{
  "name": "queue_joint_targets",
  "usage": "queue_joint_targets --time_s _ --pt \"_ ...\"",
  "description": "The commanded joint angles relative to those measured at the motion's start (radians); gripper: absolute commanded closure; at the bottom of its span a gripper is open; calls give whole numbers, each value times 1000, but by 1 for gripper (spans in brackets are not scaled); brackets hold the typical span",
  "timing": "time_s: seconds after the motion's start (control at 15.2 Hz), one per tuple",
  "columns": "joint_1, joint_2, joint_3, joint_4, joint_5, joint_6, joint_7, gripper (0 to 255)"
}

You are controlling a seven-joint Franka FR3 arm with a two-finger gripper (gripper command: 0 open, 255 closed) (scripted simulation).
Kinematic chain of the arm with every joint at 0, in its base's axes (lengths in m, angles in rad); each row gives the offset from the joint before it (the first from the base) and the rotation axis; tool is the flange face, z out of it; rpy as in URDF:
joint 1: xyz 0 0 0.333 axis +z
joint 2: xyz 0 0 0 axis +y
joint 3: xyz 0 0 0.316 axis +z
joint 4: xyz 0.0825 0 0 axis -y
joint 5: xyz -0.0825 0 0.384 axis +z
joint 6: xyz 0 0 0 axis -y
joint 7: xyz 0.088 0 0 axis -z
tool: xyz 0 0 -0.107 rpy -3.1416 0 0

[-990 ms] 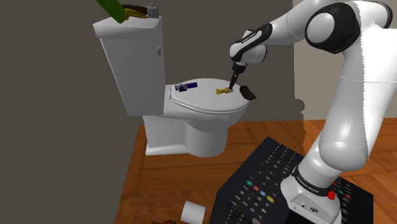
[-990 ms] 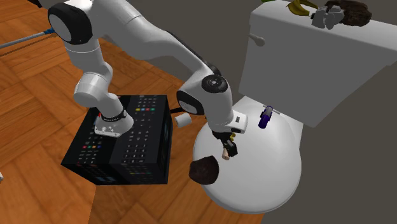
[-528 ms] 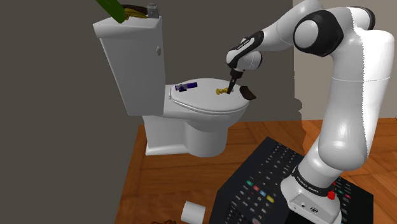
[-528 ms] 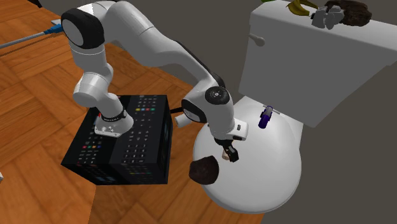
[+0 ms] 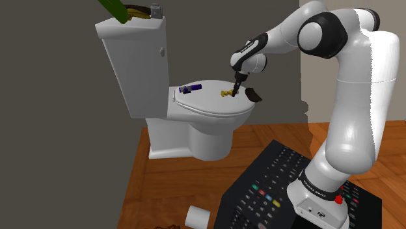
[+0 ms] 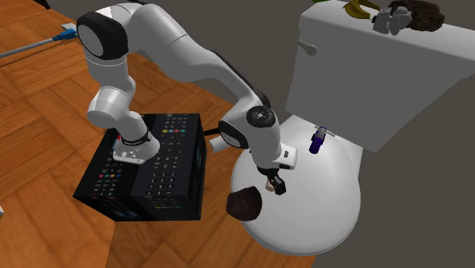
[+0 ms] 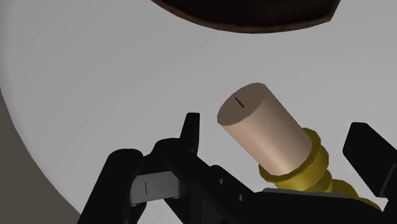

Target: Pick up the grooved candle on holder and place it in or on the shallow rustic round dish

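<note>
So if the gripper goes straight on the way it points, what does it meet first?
Likely the candle, lying between the open fingers; past it, the white toilet lid. Depth unclear.

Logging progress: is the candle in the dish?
No: the candle sits on the white lid, clear of the dark dish.

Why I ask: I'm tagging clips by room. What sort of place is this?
Probably a bathroom: a white toilet with its lid shut, its cistern against a grey wall, and a paper roll on the wooden floor.
</note>
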State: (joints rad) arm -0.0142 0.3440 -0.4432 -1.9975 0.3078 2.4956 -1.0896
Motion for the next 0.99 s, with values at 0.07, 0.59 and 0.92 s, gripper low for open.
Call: queue_joint_targets --time_s 0.07,0.59,0.92 --pt "0 0 0 0 0 0 0 255" --pt "0 0 0 0 0 0 0 255" --pt "13 -41 -18 17 -36 -53 26 255"
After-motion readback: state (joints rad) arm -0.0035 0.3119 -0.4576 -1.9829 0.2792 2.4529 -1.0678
